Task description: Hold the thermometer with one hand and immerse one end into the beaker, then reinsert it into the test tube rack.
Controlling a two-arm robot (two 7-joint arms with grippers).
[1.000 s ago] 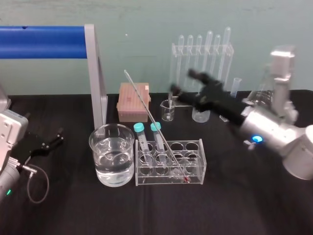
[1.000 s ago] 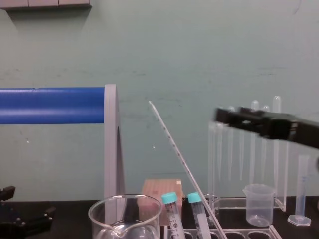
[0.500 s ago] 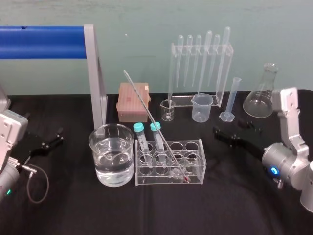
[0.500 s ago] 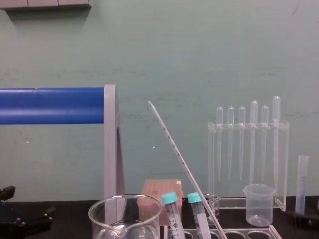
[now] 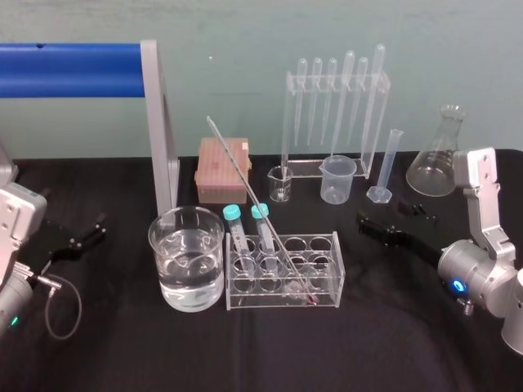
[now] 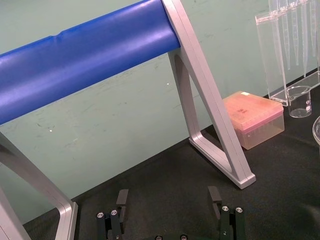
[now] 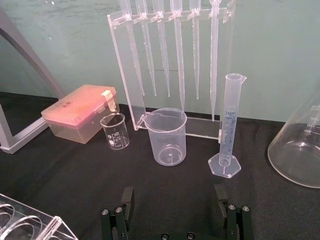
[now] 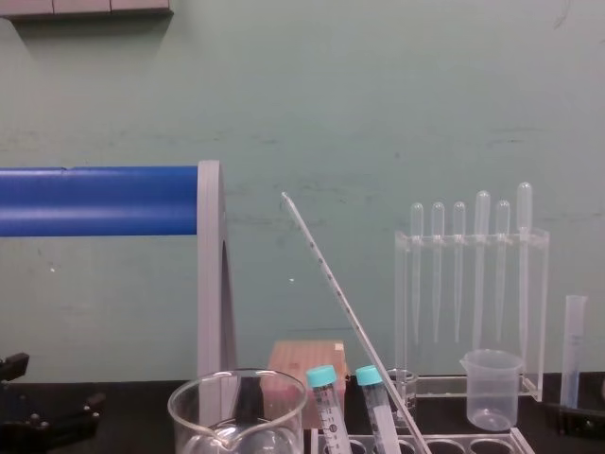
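Observation:
The thermometer [image 5: 245, 184] leans to the left out of the test tube rack [image 5: 325, 269], its lower end inside the rack beside two teal-capped tubes [image 5: 248, 229]. In the chest view the thermometer [image 8: 349, 312] rises slanted above the rack [image 8: 444, 442]. The beaker [image 5: 163, 253], holding clear liquid, stands just left of the rack. My right gripper [image 5: 394, 220] rests low to the right of the rack, open and empty; its fingers [image 7: 127, 197] point toward the plastic beaker. My left gripper [image 5: 78, 237] lies open at the far left of the table, with its fingers [image 6: 214, 195] apart.
A grey frame with a blue bar [image 5: 159, 122] stands behind the beaker. At the back are a pink tip box [image 5: 222, 170], a small glass beaker [image 5: 280, 184], a pipette stand [image 5: 335, 106], a plastic beaker [image 5: 337, 178], a graduated cylinder [image 5: 386, 163] and a conical flask [image 5: 437, 159].
My right gripper has pulled back from the air behind the rack, down and to the right, and now rests low there. The thermometer has stayed in the rack.

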